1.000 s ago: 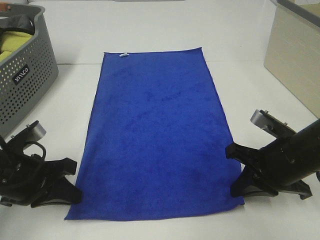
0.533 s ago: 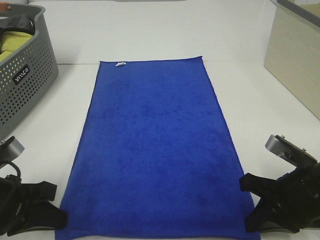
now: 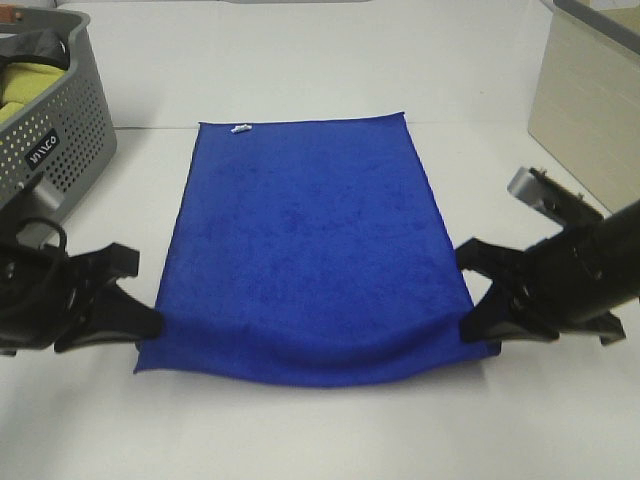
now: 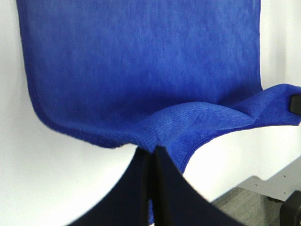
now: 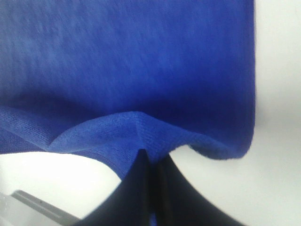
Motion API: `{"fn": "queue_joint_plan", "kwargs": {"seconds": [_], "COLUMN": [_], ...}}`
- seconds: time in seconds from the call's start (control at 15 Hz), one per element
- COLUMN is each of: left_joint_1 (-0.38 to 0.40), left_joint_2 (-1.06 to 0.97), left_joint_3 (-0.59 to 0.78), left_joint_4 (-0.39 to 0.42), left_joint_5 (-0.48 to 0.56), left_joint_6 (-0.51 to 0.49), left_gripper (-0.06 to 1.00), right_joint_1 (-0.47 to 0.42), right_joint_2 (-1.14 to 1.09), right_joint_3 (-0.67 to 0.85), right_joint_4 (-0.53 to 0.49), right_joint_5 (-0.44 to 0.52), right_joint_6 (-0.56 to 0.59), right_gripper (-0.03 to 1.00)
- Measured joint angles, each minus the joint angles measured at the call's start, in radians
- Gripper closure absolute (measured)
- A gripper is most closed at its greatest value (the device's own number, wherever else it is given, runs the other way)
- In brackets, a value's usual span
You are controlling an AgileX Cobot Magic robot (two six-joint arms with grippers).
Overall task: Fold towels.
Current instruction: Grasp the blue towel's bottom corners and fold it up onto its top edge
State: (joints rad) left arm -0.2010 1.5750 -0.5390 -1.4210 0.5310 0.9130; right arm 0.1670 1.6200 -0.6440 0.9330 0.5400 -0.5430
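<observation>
Exterior high view, read from 6 o'clock outward. At 8 o'clock the left gripper (image 3: 150,322) is seen with its jaws pressed together on the near left corner of the royal-blue towel (image 3: 310,240). At 4 o'clock the right gripper (image 3: 470,326) is likewise pinched on the near right corner. Both wrist views show the black fingers (image 4: 162,188) closed on a fold of blue pile. The two gripped corners are held just above the white table (image 3: 320,440), and the near hem sags in a shallow curve between them. Beyond this, the towel is laid flat along the 6-to-12 line at the table's centre. A small white tag (image 3: 240,129) is seen at its far left corner, near 11 o'clock. A grey perforated basket (image 3: 55,170) holding a yellow-green cloth (image 3: 25,85) stands at 10 o'clock, apart from the towel, and a beige panel (image 3: 590,110) at 2 o'clock.
</observation>
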Motion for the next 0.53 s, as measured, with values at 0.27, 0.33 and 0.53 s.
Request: {"fn": "queue_joint_plan", "kwargs": {"seconds": [0.27, 0.33, 0.53], "left_joint_1": [0.0, 0.002, 0.038], "left_joint_2": [0.095, 0.135, 0.276], "left_joint_3": [-0.237, -0.303, -0.53], "left_joint_4": [0.15, 0.18, 0.211], "left_joint_5": [-0.039, -0.041, -0.042], "left_joint_6": [-0.133, -0.157, -0.19], "left_gripper": [0.94, 0.94, 0.94], "right_joint_1": [0.0, 0.0, 0.0], "right_joint_2": [0.121, 0.173, 0.342], "right_joint_3": [-0.313, -0.408, -0.715], "right_joint_4": [-0.145, -0.188, -0.286], "right_joint_5": [0.059, 0.084, 0.153], "right_joint_6": [0.129, 0.167, 0.251], "right_gripper": [0.97, 0.97, 0.97]}}
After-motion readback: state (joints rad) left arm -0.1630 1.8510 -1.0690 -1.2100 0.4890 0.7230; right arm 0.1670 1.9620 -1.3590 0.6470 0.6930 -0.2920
